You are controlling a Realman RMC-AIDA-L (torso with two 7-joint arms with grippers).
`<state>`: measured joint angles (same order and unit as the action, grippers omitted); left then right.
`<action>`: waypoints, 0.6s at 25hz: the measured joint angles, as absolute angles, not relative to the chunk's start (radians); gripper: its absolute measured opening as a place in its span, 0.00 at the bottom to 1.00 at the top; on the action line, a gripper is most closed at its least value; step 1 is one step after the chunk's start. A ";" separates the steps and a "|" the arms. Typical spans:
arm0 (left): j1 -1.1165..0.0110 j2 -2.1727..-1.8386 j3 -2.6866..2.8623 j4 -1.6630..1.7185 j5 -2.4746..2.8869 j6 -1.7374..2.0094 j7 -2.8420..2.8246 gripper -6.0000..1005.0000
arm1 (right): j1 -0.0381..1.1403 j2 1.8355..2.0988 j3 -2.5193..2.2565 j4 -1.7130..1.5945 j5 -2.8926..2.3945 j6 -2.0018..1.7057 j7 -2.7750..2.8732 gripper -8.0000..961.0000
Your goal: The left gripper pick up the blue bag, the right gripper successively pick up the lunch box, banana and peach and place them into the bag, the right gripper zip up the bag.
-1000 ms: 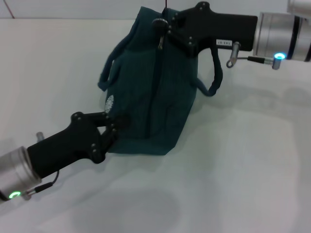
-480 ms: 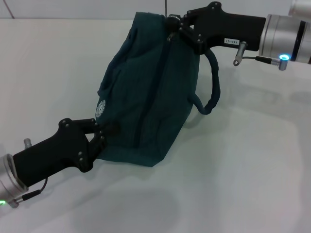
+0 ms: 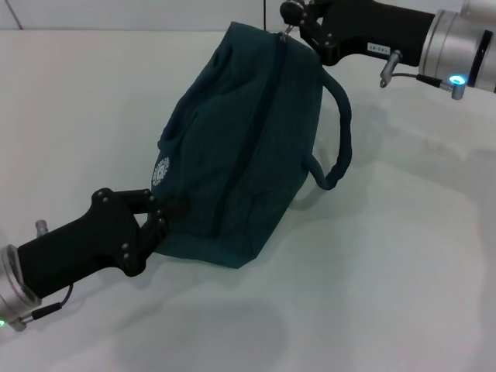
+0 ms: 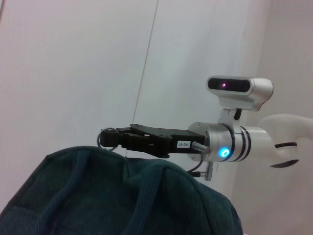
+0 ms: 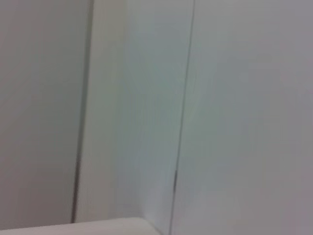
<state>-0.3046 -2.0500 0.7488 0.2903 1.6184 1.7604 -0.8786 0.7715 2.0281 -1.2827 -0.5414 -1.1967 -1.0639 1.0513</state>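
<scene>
The blue bag (image 3: pixel 232 147) is held stretched above the white table, its zip line running along the top and showing no gap. My left gripper (image 3: pixel 165 211) is shut on the bag's near end, just below the round white logo patch (image 3: pixel 160 172). At the bag's far end, my right gripper (image 3: pixel 290 14) is shut on the metal zip pull (image 3: pixel 287 29). The left wrist view shows the bag's top (image 4: pixel 122 196), with the right gripper (image 4: pixel 110 138) pinching the ring pull just above it. The lunch box, banana and peach are out of view.
One loop handle (image 3: pixel 341 132) hangs off the bag's right side. The right wrist view shows only a pale wall. The robot's right wrist camera (image 4: pixel 239 85) shows on top of the right arm in the left wrist view.
My right gripper has moved farther back and to the right with the zip pull, drawing the bag's far end taut. The left gripper shifted slightly left and lower, still gripping.
</scene>
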 joint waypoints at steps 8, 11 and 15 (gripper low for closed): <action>-0.305 -2.043 0.749 0.291 1.619 1.780 -0.879 0.04 | 0.766 2.028 -1.284 -0.511 -1.161 -1.028 1.001 0.05; -0.303 -2.043 0.746 0.292 1.616 1.781 -0.885 0.04 | 0.759 2.028 -1.284 -0.497 -1.160 -1.042 0.998 0.05; -0.299 -2.040 0.731 0.292 1.594 1.779 -0.936 0.05 | 0.732 2.028 -1.285 -0.501 -1.157 -1.128 0.992 0.05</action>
